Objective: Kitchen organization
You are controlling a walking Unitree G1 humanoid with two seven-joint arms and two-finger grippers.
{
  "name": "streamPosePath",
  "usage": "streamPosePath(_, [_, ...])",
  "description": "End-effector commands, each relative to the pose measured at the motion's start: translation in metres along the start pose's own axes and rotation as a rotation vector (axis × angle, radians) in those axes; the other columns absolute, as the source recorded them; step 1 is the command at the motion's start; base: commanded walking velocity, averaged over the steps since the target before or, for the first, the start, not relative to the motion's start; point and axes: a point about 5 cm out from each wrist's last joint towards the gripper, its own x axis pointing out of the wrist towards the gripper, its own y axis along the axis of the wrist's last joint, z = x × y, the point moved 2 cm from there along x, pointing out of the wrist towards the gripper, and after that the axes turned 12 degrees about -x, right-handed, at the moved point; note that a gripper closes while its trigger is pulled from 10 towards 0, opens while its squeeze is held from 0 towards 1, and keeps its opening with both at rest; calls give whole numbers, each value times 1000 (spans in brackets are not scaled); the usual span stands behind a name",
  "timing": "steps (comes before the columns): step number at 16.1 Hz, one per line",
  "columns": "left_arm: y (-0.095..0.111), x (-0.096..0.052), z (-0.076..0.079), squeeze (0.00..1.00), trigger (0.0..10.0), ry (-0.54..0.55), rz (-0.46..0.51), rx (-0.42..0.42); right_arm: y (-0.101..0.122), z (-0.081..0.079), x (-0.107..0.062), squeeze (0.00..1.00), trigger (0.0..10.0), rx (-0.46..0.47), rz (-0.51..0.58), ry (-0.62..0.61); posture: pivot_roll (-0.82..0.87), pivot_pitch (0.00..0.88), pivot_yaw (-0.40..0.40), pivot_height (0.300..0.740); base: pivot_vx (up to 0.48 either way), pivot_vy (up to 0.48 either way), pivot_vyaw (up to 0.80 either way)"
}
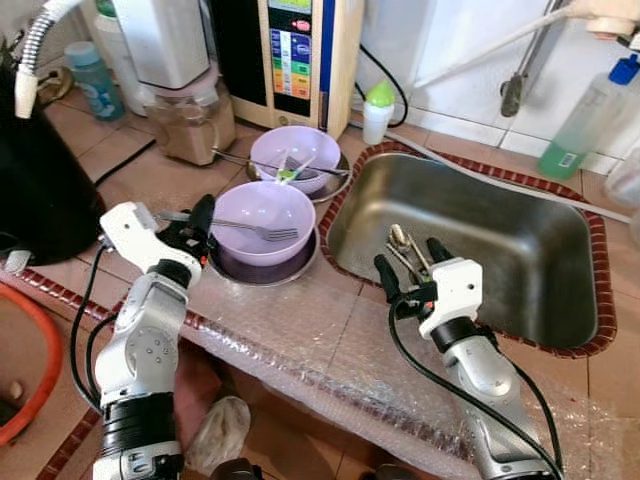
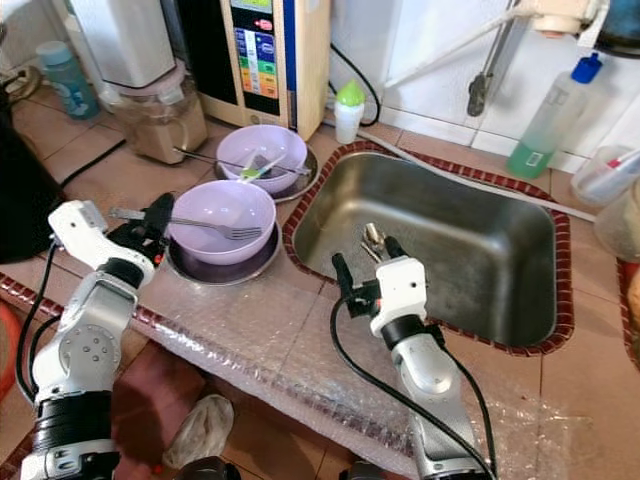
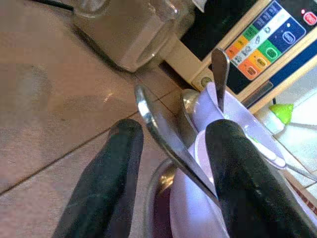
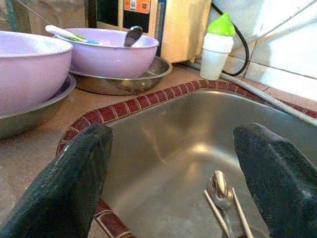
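1. The left claw (image 1: 196, 231) is at the left side of the near purple bowl (image 1: 262, 218), its two black fingers (image 3: 106, 183) parted around the handle of a fork (image 1: 255, 231). The left wrist view shows a gap on one side of the handle, so I cannot tell whether it is truly pinched.
2. The fork lies across the near purple bowl, tines to the right and handle sticking out left past the rim.
3. That bowl sits on a steel plate (image 1: 290, 272) on the tiled table (image 1: 130, 175), just left of the sink.
4. Behind it stands a far purple bowl (image 1: 297, 152) on its own steel plate, with utensils (image 1: 285, 168) inside.
5. The right claw (image 1: 412, 266) is spread wide at the near rim of the steel sink (image 1: 520, 250), gripping nothing.
6. In the sink, just beyond that claw, lie a spoon (image 4: 220, 191) and chopsticks (image 4: 238, 210) together on the bottom.
7. A small white bottle with a green cap (image 1: 378, 108) stands at the far edge of the table near the sink's far left corner.
8. A microwave oven with a coloured panel (image 1: 292, 55) stands at the far wall, and a green soap bottle (image 1: 585, 120) is at far right.
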Motion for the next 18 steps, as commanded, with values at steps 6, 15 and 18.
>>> streamPosePath(6, [5, 0, -2, 0, 0, 21, 9, 0, 4, 5, 0, 0, 10000, -4, 8, 5, -46, 4, 32, 740, 0, 0, 0])
streamPosePath(15, [34, -1, 42, 0, 0, -180, 76, 119, 9, 9, 12, 0, 10000, -15, 35, -38, -34, 0, 36, 740, 0, 0, 0])
streamPosePath(18, [43, 0, 73, 0, 0, -355, 52, 279, 13, 16, 17, 0, 10000, -32, 53, -64, -32, 0, 35, 740, 0, 0, 0])
